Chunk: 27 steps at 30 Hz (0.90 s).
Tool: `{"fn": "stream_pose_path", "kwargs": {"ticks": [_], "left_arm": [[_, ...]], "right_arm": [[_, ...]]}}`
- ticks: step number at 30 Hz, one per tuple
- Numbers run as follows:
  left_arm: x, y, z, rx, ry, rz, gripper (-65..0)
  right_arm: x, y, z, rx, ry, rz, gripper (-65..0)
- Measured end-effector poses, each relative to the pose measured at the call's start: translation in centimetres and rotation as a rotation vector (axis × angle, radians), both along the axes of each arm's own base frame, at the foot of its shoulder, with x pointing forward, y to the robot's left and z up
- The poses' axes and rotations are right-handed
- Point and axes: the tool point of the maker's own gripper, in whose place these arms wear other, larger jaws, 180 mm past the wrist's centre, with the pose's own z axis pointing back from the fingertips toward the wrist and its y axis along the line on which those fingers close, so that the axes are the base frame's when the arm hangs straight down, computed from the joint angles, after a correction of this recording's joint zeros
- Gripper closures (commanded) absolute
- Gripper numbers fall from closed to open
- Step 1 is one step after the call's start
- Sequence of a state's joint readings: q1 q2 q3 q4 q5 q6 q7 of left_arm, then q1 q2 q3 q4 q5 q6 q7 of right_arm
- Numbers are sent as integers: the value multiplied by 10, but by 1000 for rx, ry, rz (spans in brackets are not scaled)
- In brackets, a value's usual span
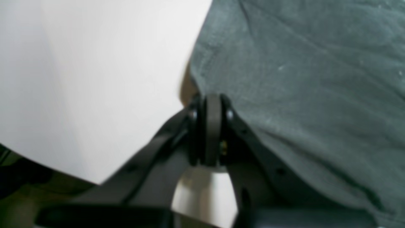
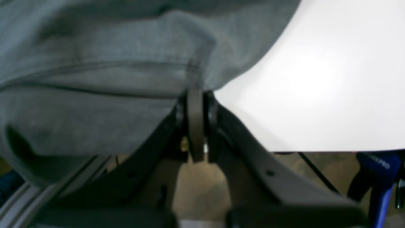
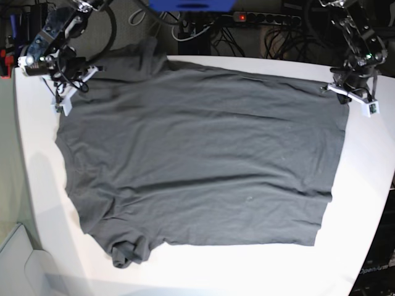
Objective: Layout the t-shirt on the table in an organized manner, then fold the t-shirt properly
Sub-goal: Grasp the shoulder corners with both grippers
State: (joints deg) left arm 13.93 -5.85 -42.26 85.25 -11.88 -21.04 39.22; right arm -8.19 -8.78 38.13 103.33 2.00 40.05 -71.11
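Note:
The dark grey t-shirt [image 3: 203, 160] lies spread sideways on the white table [image 3: 370, 216], one sleeve at the far edge and the other bunched at the near left. My right gripper [image 3: 83, 77] is at the shirt's far-left corner. In the right wrist view its jaws [image 2: 196, 95] are shut on a seamed edge of the t-shirt [image 2: 95, 95]. My left gripper [image 3: 333, 86] is at the far-right corner. In the left wrist view the gripper [image 1: 212, 99] is pinched shut on the edge of the t-shirt [image 1: 300, 79], beside bare table [image 1: 95, 79].
Cables and a power strip [image 3: 265, 18] run behind the table's far edge. A blue clamp [image 2: 376, 171] stands below the table edge in the right wrist view. Bare white tabletop [image 2: 316, 79] surrounds the shirt on the right and near sides.

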Motion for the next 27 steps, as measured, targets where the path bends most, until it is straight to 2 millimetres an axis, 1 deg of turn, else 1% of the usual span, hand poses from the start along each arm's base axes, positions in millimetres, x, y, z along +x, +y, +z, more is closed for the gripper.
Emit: {"fn": "stream_pose_path", "kwargs": {"ticks": [1,2,5,7,8,13,17,19,22,24,27], "left_arm": [[0,0,1,1,4,-2,-2],[0,-1,2,2,8,-4,-2],[-2,-2,5,9,22,-13,-2],[-4,-1,6,20,35,-18,-2],[-4,-2,8,24,38,-22,-2],[5,-1,30,65,-16,-40,-2],[-2,-3,37,92,-14,-54,-2],[-2,-3,43,103,-24,-60,-2],[1,-5,54,123,-51,-72,-2],[-1,-4,58,134,-52,-74,-2],[-1,-5,60,140,-55,-77,-2]], "right_arm": [[-4,0,1,-6,18,2,0],[-3,-1,4,-12,11,1,0],[3,-6,19,-41,-39,0,0],[9,-6,25,-44,-67,3,0],[10,-6,26,-46,-71,3,0],[8,-6,25,-46,-63,3,0],[8,-6,25,-46,-62,2,0],[8,-8,27,-55,-67,6,0],[22,-8,44,-47,-146,13,0],[29,-7,49,-27,-185,23,0],[34,-10,55,-20,-209,36,0]]}}
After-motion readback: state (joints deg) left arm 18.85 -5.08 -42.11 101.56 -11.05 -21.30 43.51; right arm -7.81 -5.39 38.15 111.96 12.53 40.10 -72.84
